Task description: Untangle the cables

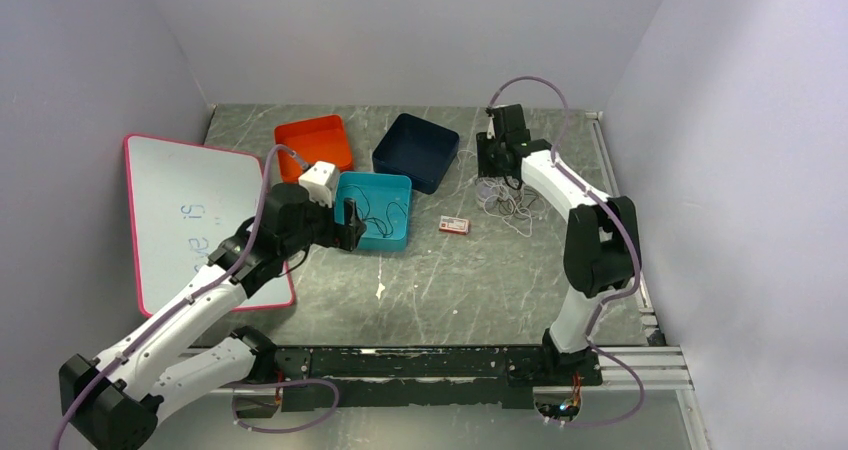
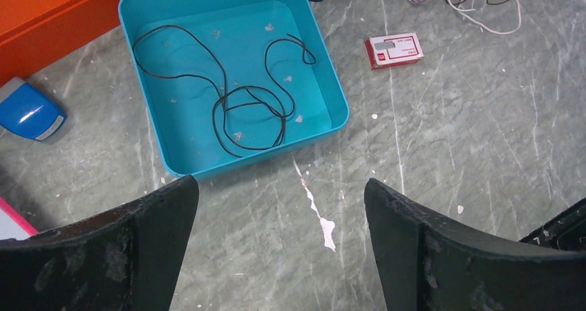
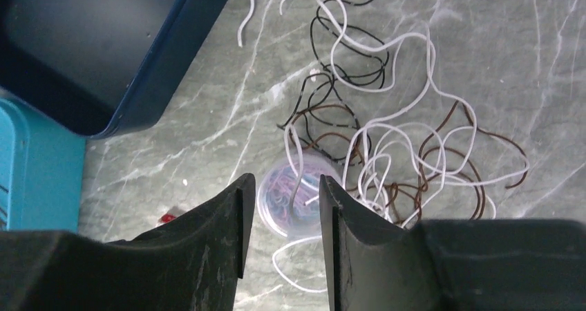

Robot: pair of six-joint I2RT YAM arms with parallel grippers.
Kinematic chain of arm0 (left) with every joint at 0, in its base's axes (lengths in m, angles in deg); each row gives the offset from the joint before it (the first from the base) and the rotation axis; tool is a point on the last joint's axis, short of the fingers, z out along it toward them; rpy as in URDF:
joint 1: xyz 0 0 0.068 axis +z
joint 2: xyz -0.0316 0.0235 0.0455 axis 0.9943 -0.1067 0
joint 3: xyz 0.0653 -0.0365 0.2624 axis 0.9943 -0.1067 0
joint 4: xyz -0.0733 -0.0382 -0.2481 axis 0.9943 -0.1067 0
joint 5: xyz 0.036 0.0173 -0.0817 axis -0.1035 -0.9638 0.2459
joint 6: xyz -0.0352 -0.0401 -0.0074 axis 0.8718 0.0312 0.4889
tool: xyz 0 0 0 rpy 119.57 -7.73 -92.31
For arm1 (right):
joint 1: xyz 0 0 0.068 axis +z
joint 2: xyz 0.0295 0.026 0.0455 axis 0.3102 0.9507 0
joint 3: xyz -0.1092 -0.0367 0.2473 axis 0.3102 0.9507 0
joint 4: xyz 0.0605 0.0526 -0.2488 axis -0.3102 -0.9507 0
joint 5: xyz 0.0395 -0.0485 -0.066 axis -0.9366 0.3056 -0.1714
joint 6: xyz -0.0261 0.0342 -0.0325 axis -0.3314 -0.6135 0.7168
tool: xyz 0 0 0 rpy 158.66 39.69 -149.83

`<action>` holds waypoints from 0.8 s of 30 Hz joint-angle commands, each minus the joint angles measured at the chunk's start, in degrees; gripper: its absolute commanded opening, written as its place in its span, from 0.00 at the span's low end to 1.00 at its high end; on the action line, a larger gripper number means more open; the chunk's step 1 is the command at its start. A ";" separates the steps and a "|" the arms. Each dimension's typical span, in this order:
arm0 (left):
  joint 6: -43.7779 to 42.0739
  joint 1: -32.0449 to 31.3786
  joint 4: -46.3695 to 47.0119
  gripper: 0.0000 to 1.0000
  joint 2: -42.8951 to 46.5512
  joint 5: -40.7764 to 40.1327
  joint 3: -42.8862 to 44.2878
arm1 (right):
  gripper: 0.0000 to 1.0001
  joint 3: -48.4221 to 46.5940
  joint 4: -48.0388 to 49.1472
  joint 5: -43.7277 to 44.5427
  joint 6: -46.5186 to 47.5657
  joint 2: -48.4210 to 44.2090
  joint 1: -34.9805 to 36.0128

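A tangle of thin white and dark cables (image 3: 387,152) lies on the marble table at the right rear (image 1: 505,202). My right gripper (image 3: 287,186) hangs just above the tangle's edge (image 1: 497,165). Its jaws stand partly apart and grip nothing; a white strand runs beneath the gap. One black cable (image 2: 228,83) lies loosely looped by itself inside the teal bin (image 2: 325,55). My left gripper (image 2: 280,193) is wide open and empty above bare table, just in front of that bin (image 1: 350,215).
A clear cup of coloured clips (image 3: 294,200) stands under the right jaws. A navy bin (image 1: 415,150) and an orange bin (image 1: 315,142) sit behind the teal one. A small red-and-white box (image 1: 454,225) lies mid-table. A whiteboard (image 1: 190,215) lies at left, with a blue eraser (image 2: 27,110) beside it.
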 commanded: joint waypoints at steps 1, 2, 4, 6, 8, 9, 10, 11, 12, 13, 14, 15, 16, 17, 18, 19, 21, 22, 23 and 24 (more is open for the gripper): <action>-0.18 0.43 2.16 0.94 -0.46 1.33 2.19 | 0.41 -3.64 1.28 2.13 2.42 2.83 -0.20; -0.23 0.44 1.99 0.94 -0.44 1.11 2.31 | 0.39 -4.10 0.98 2.73 2.57 3.33 -0.13; -0.29 0.39 1.80 0.94 -0.37 0.89 2.38 | 0.36 -4.78 0.50 4.09 2.80 4.16 -0.01; -0.28 0.38 1.75 0.94 -0.18 0.87 2.17 | 0.30 -5.24 0.06 4.86 2.90 4.74 0.16; -0.26 0.41 1.77 0.94 -0.10 0.92 1.97 | 0.23 -5.42 -0.04 5.40 3.04 4.83 0.31; -0.33 0.45 1.78 0.94 -0.08 1.00 1.91 | 0.20 -5.37 -0.09 5.57 3.13 4.83 0.48; -0.29 0.40 1.85 0.94 -0.03 0.95 1.79 | 0.16 -5.40 -0.25 5.70 3.28 4.81 0.51; -0.16 0.39 1.93 0.93 0.04 0.93 1.65 | 0.12 -5.45 -0.35 5.67 3.39 4.83 0.58; 0.15 0.38 2.01 0.94 0.12 0.84 1.45 | 0.09 -5.43 -0.52 5.60 3.46 4.77 0.60; 0.37 0.44 2.10 0.94 0.32 0.72 1.35 | 0.06 -5.41 -0.57 5.56 3.49 4.56 0.60; 0.66 0.39 2.24 0.94 0.43 0.60 1.25 | 0.03 -5.29 -0.58 5.54 3.46 4.31 0.61; 0.83 0.38 2.36 0.94 0.52 0.53 1.18 | 0.01 -5.13 -0.68 5.45 3.43 3.86 0.60; 1.05 0.38 2.49 0.94 0.63 0.49 1.07 | 0.00 -4.94 -0.72 5.42 3.38 3.30 0.64; 1.31 0.40 2.63 0.94 0.80 0.34 1.01 | 0.00 -4.75 -0.77 5.31 3.30 2.36 0.61; 1.57 0.43 2.86 0.94 0.91 0.33 1.00 | 0.00 -4.59 -0.84 5.28 3.19 1.45 0.60; 1.64 0.46 3.04 0.95 1.09 0.31 0.96 | 0.00 -4.44 -1.02 5.29 3.02 0.50 0.60; 1.82 0.39 3.82 0.97 1.44 0.24 1.05 | 0.00 -4.30 -1.40 5.01 2.64 -1.84 0.61; 1.75 0.44 4.40 0.99 1.52 0.24 1.09 | 0.00 -4.27 -1.74 4.83 2.37 -3.07 0.60; 1.69 0.40 4.98 1.00 1.61 0.31 1.18 | 0.00 -4.19 -2.04 4.45 2.10 -4.43 0.60; 1.52 0.39 5.73 0.99 1.71 0.43 1.37 | 0.00 -4.18 -2.25 4.15 1.84 -5.67 0.60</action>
